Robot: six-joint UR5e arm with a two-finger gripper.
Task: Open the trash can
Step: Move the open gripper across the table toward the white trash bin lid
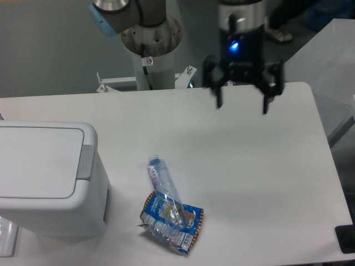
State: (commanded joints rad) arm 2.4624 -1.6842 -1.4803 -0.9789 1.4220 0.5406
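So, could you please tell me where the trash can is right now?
The trash can stands at the table's left edge in the camera view, lid closed, left of the plastic bottle and blue snack wrapper.

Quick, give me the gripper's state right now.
Gripper: open, fingers spread wide, holding nothing, above the table's far side.

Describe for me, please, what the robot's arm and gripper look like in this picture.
The gripper is black, with two dark fingers under a black body showing a small blue light. The arm has silvery grey joints, a light blue cap, and a grey column bearing a small sticker.
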